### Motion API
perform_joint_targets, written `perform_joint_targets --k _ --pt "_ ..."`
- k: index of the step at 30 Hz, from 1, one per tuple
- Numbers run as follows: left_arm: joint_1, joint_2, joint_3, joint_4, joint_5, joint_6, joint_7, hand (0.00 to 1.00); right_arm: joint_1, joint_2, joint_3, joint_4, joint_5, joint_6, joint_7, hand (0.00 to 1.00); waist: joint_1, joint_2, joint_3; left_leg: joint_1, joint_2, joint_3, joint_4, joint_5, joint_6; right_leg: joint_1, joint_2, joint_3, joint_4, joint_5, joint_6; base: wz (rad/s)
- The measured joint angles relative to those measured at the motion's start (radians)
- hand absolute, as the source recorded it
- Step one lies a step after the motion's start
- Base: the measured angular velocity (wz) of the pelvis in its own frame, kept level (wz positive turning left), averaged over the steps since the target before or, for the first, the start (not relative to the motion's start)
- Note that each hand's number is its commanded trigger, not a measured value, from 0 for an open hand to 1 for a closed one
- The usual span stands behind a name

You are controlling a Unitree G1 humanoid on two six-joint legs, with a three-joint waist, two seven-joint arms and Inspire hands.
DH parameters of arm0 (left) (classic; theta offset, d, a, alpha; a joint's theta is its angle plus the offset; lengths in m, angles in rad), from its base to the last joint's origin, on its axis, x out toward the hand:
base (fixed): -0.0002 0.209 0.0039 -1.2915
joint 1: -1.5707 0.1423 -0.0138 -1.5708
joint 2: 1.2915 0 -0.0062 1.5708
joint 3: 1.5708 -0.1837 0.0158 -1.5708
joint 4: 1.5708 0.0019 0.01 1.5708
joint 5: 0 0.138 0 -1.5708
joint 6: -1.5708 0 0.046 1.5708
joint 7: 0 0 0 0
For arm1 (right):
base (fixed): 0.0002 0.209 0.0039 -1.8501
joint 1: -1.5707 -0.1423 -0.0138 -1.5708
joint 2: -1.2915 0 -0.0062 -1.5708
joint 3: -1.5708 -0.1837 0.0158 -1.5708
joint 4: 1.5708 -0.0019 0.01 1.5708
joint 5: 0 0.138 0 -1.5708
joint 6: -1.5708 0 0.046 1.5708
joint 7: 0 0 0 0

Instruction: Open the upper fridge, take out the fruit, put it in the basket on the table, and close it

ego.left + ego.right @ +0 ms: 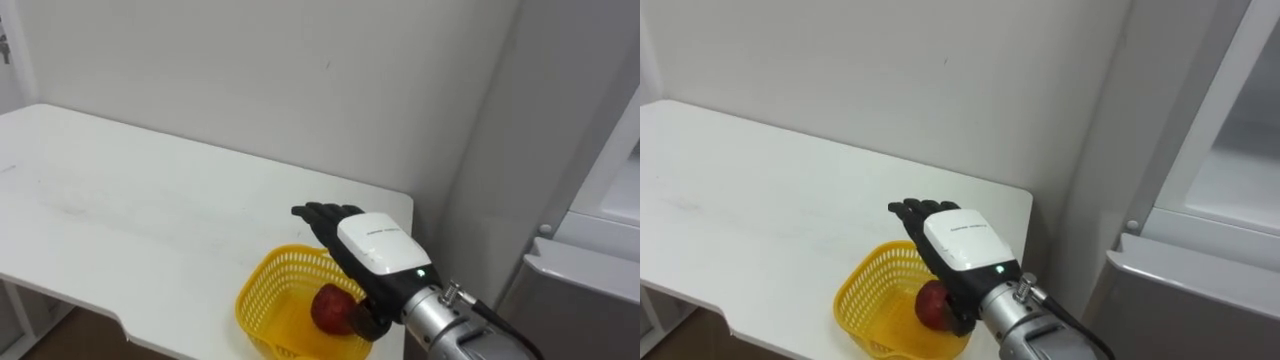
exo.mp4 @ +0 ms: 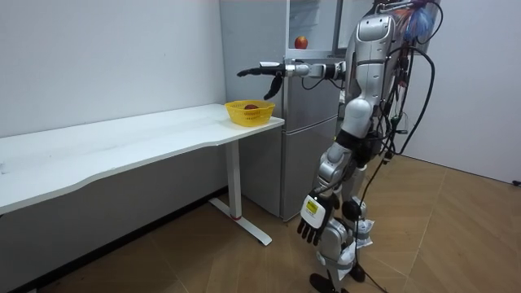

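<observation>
A red apple lies in a yellow mesh basket at the right end of the white table. My right hand is stretched out over the basket with straight fingers, open and holding nothing. In the room view this hand hovers well above the basket. A second red apple rests on a shelf in the open upper fridge compartment behind my arm. My left hand hangs beside my thigh with relaxed fingers.
The fridge stands right next to the table's end, and I stand in front of it. Its open upper compartment shows at the right. A plain wall runs behind the table. The table's long top stretches away to the left.
</observation>
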Motion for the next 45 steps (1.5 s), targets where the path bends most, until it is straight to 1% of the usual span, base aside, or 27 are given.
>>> perform_joint_targets --k 4,7,8,9,10,11,12,13,15,16,17,18,19,20,21,22,25,27,28,29,32,34,36,37,38,42,45 --pt "0.001 -0.005 0.011 0.000 0.000 -0.005 0.010 0.00 0.000 0.000 -0.013 -0.007 0.036 -0.024 -0.015 0.00 -0.004 0.003 0.0005 0.002 0.000 0.000 0.004 0.000 0.000 0.005 0.000 0.000 -0.002 0.000 0.000 0.00" --pt "0.003 -0.010 0.016 0.000 -0.001 -0.006 0.010 0.00 0.003 0.002 -0.041 -0.044 0.065 -0.034 -0.024 0.00 -0.014 0.018 -0.0004 0.008 0.000 -0.001 -0.002 0.000 0.000 0.011 0.000 0.000 -0.002 0.001 0.002 0.01" --pt "0.009 -0.011 0.014 0.000 -0.004 -0.006 0.011 0.00 0.003 0.003 -0.050 -0.066 0.078 -0.044 -0.044 0.00 -0.027 0.026 -0.0010 0.009 0.000 0.000 -0.003 0.000 0.000 0.012 0.000 0.001 -0.001 0.001 0.002 0.00" --pt "0.013 -0.011 0.014 0.000 -0.005 -0.007 0.012 0.00 0.004 0.003 -0.053 -0.077 0.085 -0.050 -0.050 0.00 -0.031 0.030 -0.0016 0.009 0.000 0.000 -0.002 0.000 0.000 0.013 0.000 0.002 -0.001 0.001 0.002 0.00" --pt "0.022 -0.013 0.014 0.000 -0.007 -0.009 0.015 0.00 0.013 0.002 -0.067 -0.099 0.107 -0.068 -0.064 0.00 -0.038 0.038 -0.0030 0.012 0.000 0.000 -0.002 0.000 0.000 0.014 0.000 0.003 -0.001 0.001 0.002 0.00" --pt "0.029 -0.014 0.015 0.000 -0.010 -0.012 0.020 0.00 0.032 0.000 -0.083 -0.125 0.131 -0.074 -0.077 0.00 -0.047 0.045 -0.0015 0.015 0.000 0.000 -0.004 0.000 0.000 0.019 0.000 0.003 -0.001 0.001 0.002 0.00" --pt "0.038 -0.018 0.015 0.002 -0.016 -0.015 0.026 0.00 0.054 0.001 -0.095 -0.158 0.170 -0.073 -0.079 0.00 -0.057 0.052 -0.0020 0.017 0.000 0.003 -0.004 0.000 0.000 0.020 0.000 0.006 -0.001 0.001 0.002 0.00" --pt "0.042 -0.020 0.015 0.003 -0.017 -0.017 0.027 0.00 0.069 0.002 -0.102 -0.181 0.183 -0.073 -0.079 0.00 -0.059 0.055 -0.0024 0.018 0.001 0.005 -0.005 0.000 0.000 0.020 0.001 0.008 -0.001 0.001 0.002 -0.08" --pt "0.050 -0.029 0.016 0.005 -0.017 -0.019 0.027 0.00 0.131 0.003 -0.124 -0.264 0.194 -0.074 -0.081 0.00 -0.063 0.063 -0.0084 0.022 0.003 0.020 -0.012 0.000 0.000 0.014 0.002 0.022 0.001 0.001 0.002 -0.19" --pt "0.057 -0.035 0.018 0.005 -0.017 -0.020 0.030 0.00 0.173 0.001 -0.128 -0.322 0.195 -0.074 -0.088 0.00 -0.063 0.068 -0.0137 0.022 0.005 0.029 -0.013 0.000 0.000 0.009 0.003 0.029 0.001 0.001 0.002 -0.19" --pt "0.063 -0.041 0.018 0.005 -0.016 -0.020 0.034 0.00 0.210 0.001 -0.128 -0.372 0.196 -0.078 -0.095 0.00 -0.073 0.073 -0.0145 0.023 0.006 0.032 -0.014 0.000 0.000 0.009 0.003 0.031 0.002 0.001 0.002 -0.14" --pt "0.063 -0.044 0.017 0.005 -0.016 -0.020 0.035 0.00 0.225 0.002 -0.128 -0.391 0.197 -0.082 -0.097 0.00 -0.080 0.075 -0.0140 0.025 0.006 0.037 -0.015 0.000 0.000 0.009 0.004 0.033 0.002 0.001 0.002 -0.15" --pt "0.065 -0.050 0.017 0.006 -0.017 -0.021 0.045 0.00 0.252 0.002 -0.128 -0.417 0.197 -0.093 -0.103 0.00 -0.084 0.080 -0.0135 0.032 0.009 0.052 -0.016 0.000 0.000 0.009 0.006 0.046 0.003 0.002 0.001 -0.26" --pt "0.065 -0.052 0.017 0.007 -0.019 -0.025 0.054 0.00 0.285 0.004 -0.129 -0.443 0.202 -0.099 -0.112 0.00 -0.090 0.082 -0.0146 0.035 0.012 0.058 -0.019 0.000 -0.001 0.009 0.009 0.058 0.003 0.002 0.000 -0.25" --pt "0.064 -0.052 0.017 0.010 -0.021 -0.028 0.058 0.00 0.303 0.005 -0.130 -0.455 0.209 -0.101 -0.117 0.00 -0.097 0.082 -0.0162 0.036 0.012 0.059 -0.020 0.000 -0.001 0.009 0.009 0.058 0.003 0.002 0.000 -0.13" --pt "0.061 -0.053 0.016 0.027 -0.026 -0.039 0.070 0.00 0.334 0.010 -0.138 -0.475 0.223 -0.111 -0.126 0.00 -0.111 0.083 -0.0172 0.037 0.012 0.065 -0.019 0.000 -0.001 0.010 0.009 0.058 0.005 0.003 0.000 -0.07" --pt "0.074 -0.058 0.010 0.038 -0.054 -0.048 0.090 0.00 0.382 0.020 -0.170 -0.495 0.246 -0.141 -0.155 0.00 -0.143 0.091 -0.0166 0.047 0.015 0.081 -0.024 0.000 -0.001 0.011 0.010 0.071 0.007 0.004 -0.002 -0.15" --pt "0.074 -0.066 0.006 0.046 -0.055 -0.050 0.097 0.00 0.414 0.023 -0.205 -0.508 0.257 -0.153 -0.174 0.00 -0.159 0.098 -0.0166 0.053 0.016 0.088 -0.026 -0.001 0.000 0.010 0.011 0.084 0.011 0.006 -0.002 -0.17" --pt "0.078 -0.072 0.005 0.054 -0.055 -0.057 0.108 0.00 0.425 0.027 -0.220 -0.517 0.262 -0.157 -0.188 0.00 -0.170 0.105 -0.0148 0.053 0.015 0.090 -0.025 -0.001 0.000 0.007 0.011 0.086 0.017 0.006 -0.002 -0.11" --pt "0.082 -0.078 0.004 0.066 -0.055 -0.060 0.114 0.00 0.442 0.038 -0.244 -0.525 0.263 -0.167 -0.200 0.00 -0.178 0.109 -0.0147 0.055 0.016 0.103 -0.025 -0.001 0.000 0.005 0.012 0.093 0.018 0.006 -0.002 -0.12" --pt "0.099 -0.081 0.005 0.065 -0.078 -0.061 0.112 0.00 0.496 0.072 -0.286 -0.559 0.263 -0.190 -0.244 0.00 -0.199 0.117 -0.0149 0.055 0.018 0.116 -0.027 -0.002 0.000 -0.002 0.015 0.110 0.017 0.005 -0.002 -0.15" --pt "0.106 -0.081 0.004 0.064 -0.092 -0.061 0.110 0.00 0.520 0.075 -0.306 -0.563 0.263 -0.208 -0.267 0.00 -0.214 0.120 -0.0146 0.052 0.019 0.122 -0.027 -0.002 0.000 -0.006 0.016 0.116 0.016 0.006 -0.002 -0.09" --pt "0.108 -0.081 0.007 0.063 -0.093 -0.064 0.110 0.00 0.540 0.091 -0.336 -0.564 0.262 -0.218 -0.306 0.00 -0.233 0.121 -0.0149 0.052 0.020 0.126 -0.029 -0.001 0.000 -0.008 0.017 0.119 0.012 0.006 -0.002 -0.06" --pt "0.108 -0.081 0.008 0.061 -0.093 -0.066 0.110 0.00 0.542 0.093 -0.344 -0.565 0.261 -0.220 -0.318 0.00 -0.238 0.121 -0.0151 0.051 0.020 0.126 -0.029 -0.001 0.000 -0.008 0.017 0.119 0.006 0.006 -0.002 -0.03" --pt "0.107 -0.081 0.010 0.059 -0.093 -0.070 0.110 0.00 0.548 0.093 -0.360 -0.567 0.260 -0.225 -0.346 0.00 -0.247 0.120 -0.0172 0.051 0.020 0.127 -0.032 -0.001 0.000 -0.008 0.019 0.119 0.001 0.007 -0.002 0.00" --pt "0.103 -0.081 0.017 0.060 -0.094 -0.083 0.113 0.00 0.563 0.094 -0.414 -0.571 0.257 -0.241 -0.435 0.00 -0.256 0.113 -0.0266 0.055 0.021 0.134 -0.033 -0.001 -0.001 -0.007 0.023 0.126 0.001 0.009 -0.002 -0.05" --pt "0.100 -0.081 0.017 0.062 -0.094 -0.084 0.119 0.00 0.564 0.093 -0.445 -0.573 0.255 -0.241 -0.478 0.00 -0.270 0.110 -0.0275 0.055 0.021 0.134 -0.034 -0.001 -0.001 -0.007 0.022 0.125 0.000 0.009 -0.002 0.00"
